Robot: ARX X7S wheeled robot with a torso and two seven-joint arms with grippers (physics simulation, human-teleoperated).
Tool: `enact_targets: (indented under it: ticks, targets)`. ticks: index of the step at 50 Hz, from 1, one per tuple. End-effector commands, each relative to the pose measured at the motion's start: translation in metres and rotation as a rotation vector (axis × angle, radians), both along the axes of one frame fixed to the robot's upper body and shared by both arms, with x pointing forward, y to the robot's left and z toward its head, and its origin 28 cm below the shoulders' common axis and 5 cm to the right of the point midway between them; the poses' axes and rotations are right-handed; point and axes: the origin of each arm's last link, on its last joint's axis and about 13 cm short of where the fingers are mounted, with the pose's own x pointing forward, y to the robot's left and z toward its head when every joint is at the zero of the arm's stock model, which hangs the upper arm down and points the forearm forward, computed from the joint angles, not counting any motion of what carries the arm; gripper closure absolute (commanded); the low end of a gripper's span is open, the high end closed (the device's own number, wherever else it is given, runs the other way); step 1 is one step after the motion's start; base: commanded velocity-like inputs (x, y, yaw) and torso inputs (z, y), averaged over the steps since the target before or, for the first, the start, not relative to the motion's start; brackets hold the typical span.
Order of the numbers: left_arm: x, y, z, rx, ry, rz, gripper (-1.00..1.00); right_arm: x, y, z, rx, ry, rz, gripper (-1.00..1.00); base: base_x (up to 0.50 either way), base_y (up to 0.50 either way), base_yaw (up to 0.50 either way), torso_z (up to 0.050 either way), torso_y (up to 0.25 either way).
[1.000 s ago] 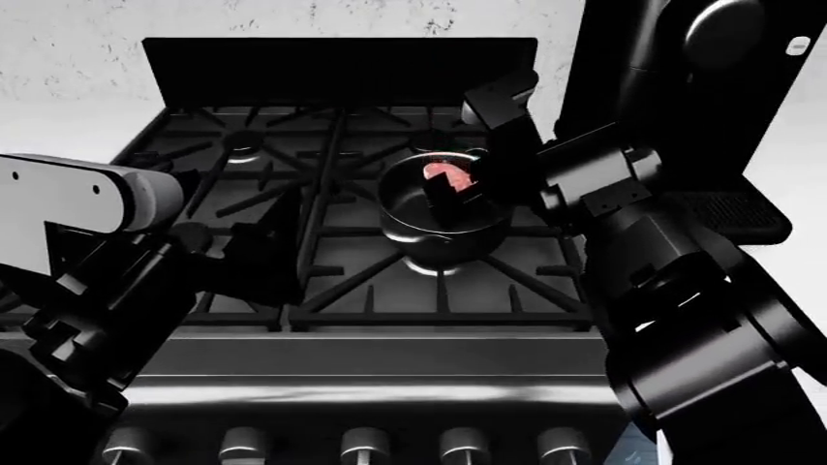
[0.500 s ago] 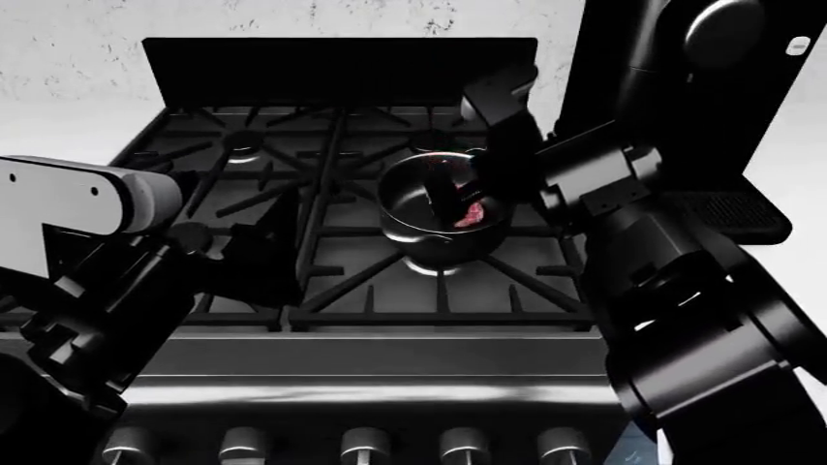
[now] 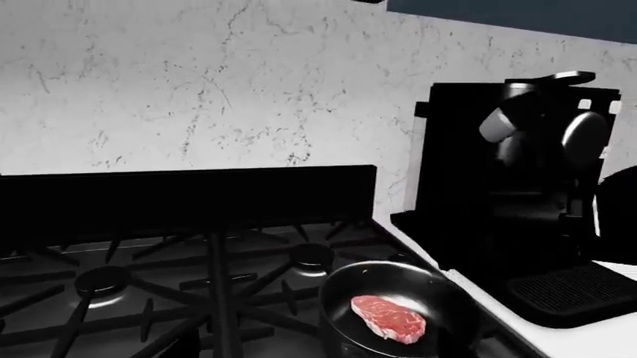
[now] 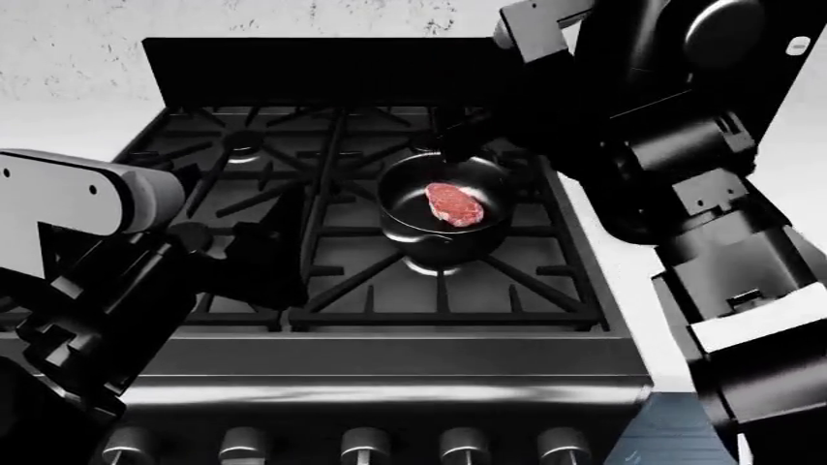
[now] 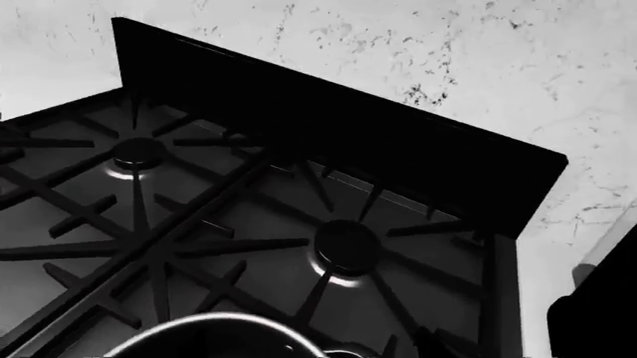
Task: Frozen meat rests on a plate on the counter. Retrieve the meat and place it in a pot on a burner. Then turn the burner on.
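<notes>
Already the meat lies flat on the floor of the pot, which sits on the grate over the front right burner of the stove; no gripper touches it. Above and behind the pot hangs the right arm, but its fingers are lost in black against the black backguard, so I cannot tell whether they are spread or closed; the right wrist view shows only the rear burners and a sliver of the pot's bright rim. Low at the near left of the stove sits the left arm, and its fingers are likewise out of view — no telling their state. What remains, by my judgement, is the burner; the row of knobs runs along the front edge. The risks lie there: five near-identical knobs, so the wrong one could light an empty burner; an arm reaching down could clip the pot's handle and shove it off centre; the tall coffee machine just beside the stove crowds the right arm's path.
</notes>
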Motion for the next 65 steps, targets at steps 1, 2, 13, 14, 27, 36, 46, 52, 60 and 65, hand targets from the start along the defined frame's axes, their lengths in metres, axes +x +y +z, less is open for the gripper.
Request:
enact_targets:
  ticks: [1, 2, 13, 14, 27, 36, 46, 52, 60, 65]
  targets:
    - [-0.002, -0.002, 0.003, 0.012, -0.015, -0.014, -1.0, -0.043, -0.015, 0.029, 0.083, -0.153, -0.07, -1.0, 0.0, 0.0, 0.0, 0.0, 0.0]
    - [-0.002, -0.003, 0.003, 0.014, -0.017, -0.017, -1.0, -0.048, -0.016, 0.03, 0.092, -0.163, -0.076, -1.0, 0.0, 0.0, 0.0, 0.0, 0.0]
    - [-0.008, -0.005, 0.005, 0.021, -0.028, -0.026, -1.0, -0.076, -0.022, 0.034, 0.101, -0.219, -0.136, -1.0, -0.37, 0.05, 0.0, 0.0, 0.0]
    - [-0.008, -0.005, 0.006, 0.023, -0.029, -0.026, -1.0, -0.078, -0.022, 0.033, 0.1, -0.22, -0.135, -1.0, -0.5, 0.11, 0.0, 0.0, 0.0]
    - [-0.007, -0.008, 0.006, 0.037, -0.026, -0.029, -1.0, -0.077, -0.026, 0.029, 0.108, -0.218, -0.15, -1.0, -0.5, 0.11, 0.0, 0.0, 0.0]
    - [-0.007, -0.01, 0.005, 0.033, -0.054, -0.03, -1.0, -0.082, -0.03, 0.032, 0.128, -0.311, -0.185, -1.0, -0.22, 0.04, 0.0, 0.0, 0.0]
    - [-0.008, -0.002, -0.004, 0.019, -0.221, 0.039, -1.0, -0.154, -0.038, 0.016, 0.235, -0.438, -0.278, -1.0, 0.0, 0.0, 0.0, 0.0, 0.0]
    - [-0.008, 0.001, -0.014, 0.045, -0.284, 0.107, -1.0, -0.188, -0.037, -0.007, 0.252, -0.455, -0.326, -1.0, 0.0, 0.0, 0.0, 0.0, 0.0]
    - [0.006, 0.002, -0.033, 0.064, -0.363, 0.197, -1.0, -0.208, -0.03, -0.037, 0.247, -0.459, -0.359, -1.0, 0.0, 0.0, 0.0, 0.0, 0.0]
    - [0.013, 0.001, -0.046, 0.07, -0.394, 0.268, -1.0, -0.214, -0.026, -0.057, 0.233, -0.471, -0.38, -1.0, 0.0, 0.0, 0.0, 0.0, 0.0]
